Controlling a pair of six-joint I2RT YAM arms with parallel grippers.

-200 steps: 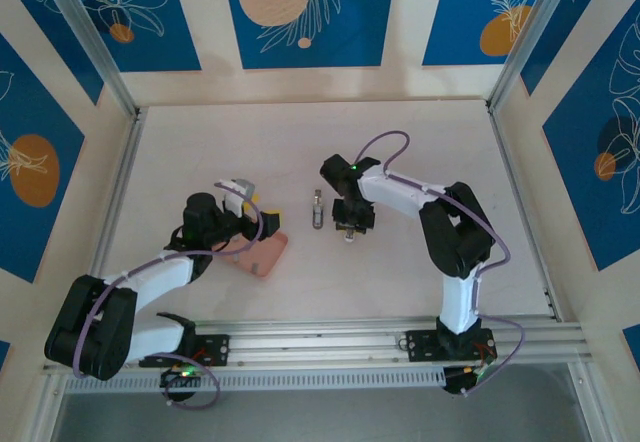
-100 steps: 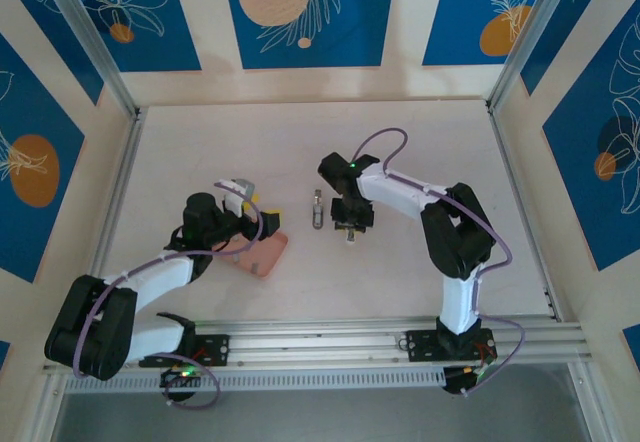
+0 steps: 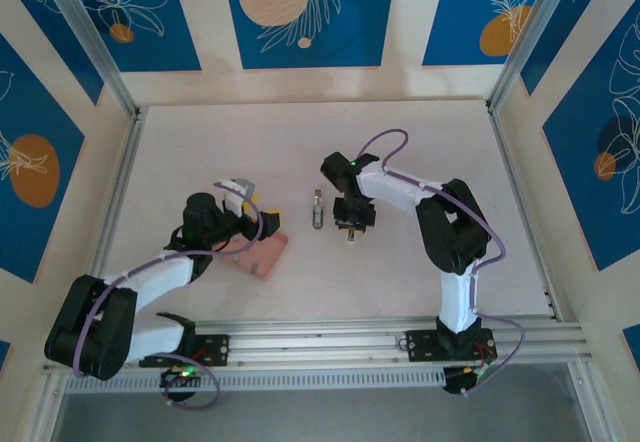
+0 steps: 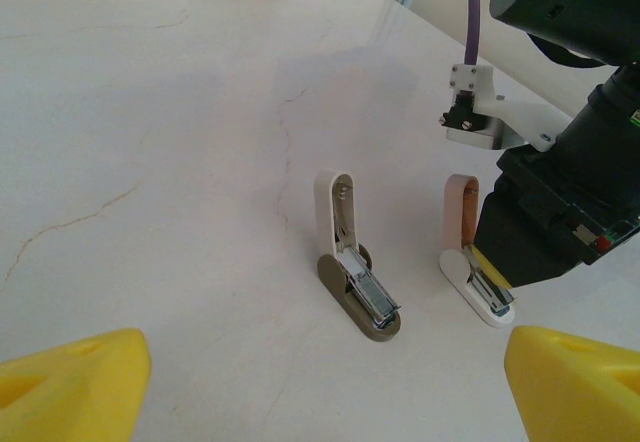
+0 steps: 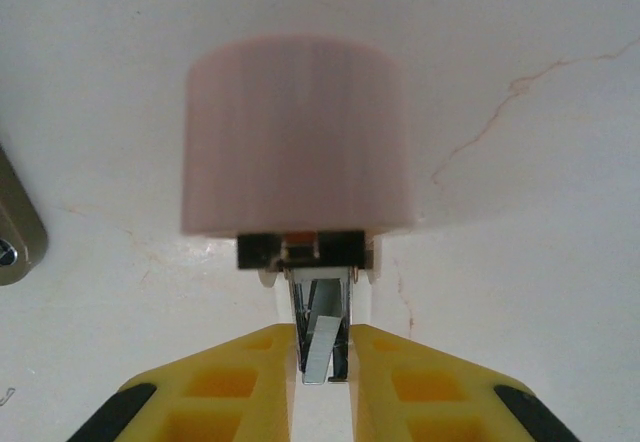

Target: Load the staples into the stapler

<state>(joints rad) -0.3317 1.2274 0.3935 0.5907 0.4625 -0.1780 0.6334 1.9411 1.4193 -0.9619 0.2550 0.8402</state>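
Two small staplers lie opened on the table. The grey-based stapler (image 4: 358, 297) (image 3: 317, 210) has its white lid upright and a staple strip in its channel. The pink-lidded stapler (image 4: 478, 282) lies right of it, under my right gripper (image 3: 349, 230). In the right wrist view my right gripper (image 5: 322, 362) is shut on the sides of this stapler's metal channel (image 5: 320, 307), below the raised pink lid (image 5: 297, 137). A silver strip of staples (image 5: 322, 347) lies slanted inside the channel. My left gripper (image 4: 320, 382) (image 3: 248, 212) is open, its yellow fingers wide apart, facing both staplers from the left.
The salmon-pink tray (image 3: 262, 257) sits by my left gripper. The grey stapler's base (image 5: 15, 227) lies just left of my right gripper. The table is walled at the back and sides, with an aluminium rail (image 3: 330, 337) at the near edge.
My right gripper's fingers have drawn together onto the pink-lidded stapler's channel, and the right arm has shifted slightly. The left arm and the grey stapler have not moved.
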